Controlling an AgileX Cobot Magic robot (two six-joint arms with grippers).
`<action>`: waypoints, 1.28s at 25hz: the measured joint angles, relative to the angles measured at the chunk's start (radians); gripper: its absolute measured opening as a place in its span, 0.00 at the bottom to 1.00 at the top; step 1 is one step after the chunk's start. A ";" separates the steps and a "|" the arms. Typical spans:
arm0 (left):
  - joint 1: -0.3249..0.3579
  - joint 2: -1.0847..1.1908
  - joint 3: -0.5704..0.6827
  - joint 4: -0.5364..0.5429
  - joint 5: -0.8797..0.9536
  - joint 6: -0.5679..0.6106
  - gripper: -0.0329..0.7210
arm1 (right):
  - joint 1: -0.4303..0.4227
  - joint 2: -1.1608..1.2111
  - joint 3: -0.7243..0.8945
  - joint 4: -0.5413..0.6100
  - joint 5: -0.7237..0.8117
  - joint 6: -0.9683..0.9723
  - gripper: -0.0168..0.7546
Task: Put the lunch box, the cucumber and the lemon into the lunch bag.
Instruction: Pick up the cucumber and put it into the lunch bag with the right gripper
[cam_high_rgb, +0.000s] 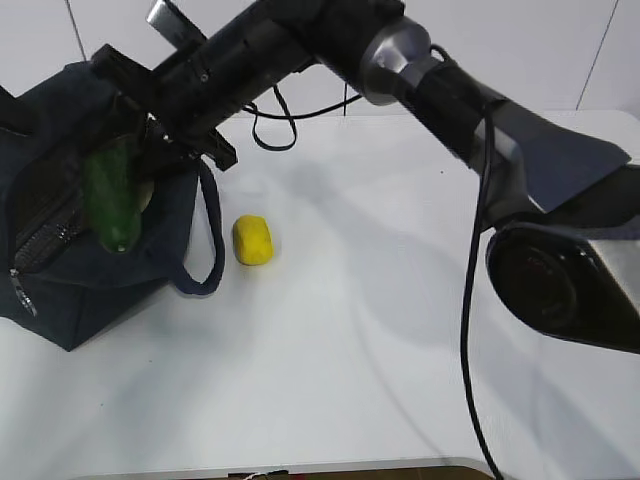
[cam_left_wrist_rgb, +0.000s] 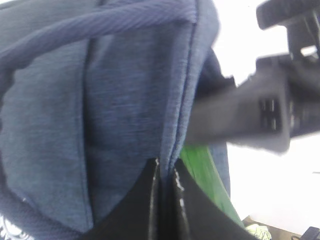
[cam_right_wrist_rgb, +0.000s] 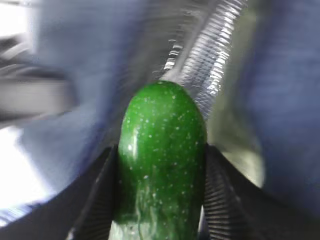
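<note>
The dark navy lunch bag (cam_high_rgb: 90, 290) stands at the table's left with its top open. My right gripper (cam_high_rgb: 128, 148) reaches across from the right. It is shut on the dark green cucumber (cam_high_rgb: 112, 200), which hangs upright at the bag's opening. In the right wrist view the cucumber (cam_right_wrist_rgb: 162, 160) sits between the ribbed pads (cam_right_wrist_rgb: 220, 190), over the bag's silver lining (cam_right_wrist_rgb: 212, 55). My left gripper (cam_left_wrist_rgb: 165, 167) is shut on the bag's fabric edge (cam_left_wrist_rgb: 180, 100), with the cucumber (cam_left_wrist_rgb: 202, 170) just beyond it. The yellow lemon (cam_high_rgb: 252, 240) lies on the table right of the bag. The lunch box is partly in view inside the bag.
A loop handle (cam_high_rgb: 207, 245) hangs down the bag's right side, close to the lemon. A black cable (cam_high_rgb: 275, 125) lies at the back of the white table (cam_high_rgb: 380, 340). The right arm's base (cam_high_rgb: 560, 280) fills the right side.
</note>
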 joint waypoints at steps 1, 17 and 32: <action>0.000 0.000 0.000 0.000 0.000 0.000 0.03 | 0.002 0.013 0.000 0.009 -0.006 0.014 0.52; 0.000 0.000 0.000 -0.022 -0.004 0.000 0.03 | 0.002 0.114 0.000 0.174 -0.371 0.054 0.52; 0.000 0.000 0.000 -0.032 -0.004 0.000 0.03 | 0.002 0.115 -0.025 0.167 -0.277 -0.074 0.70</action>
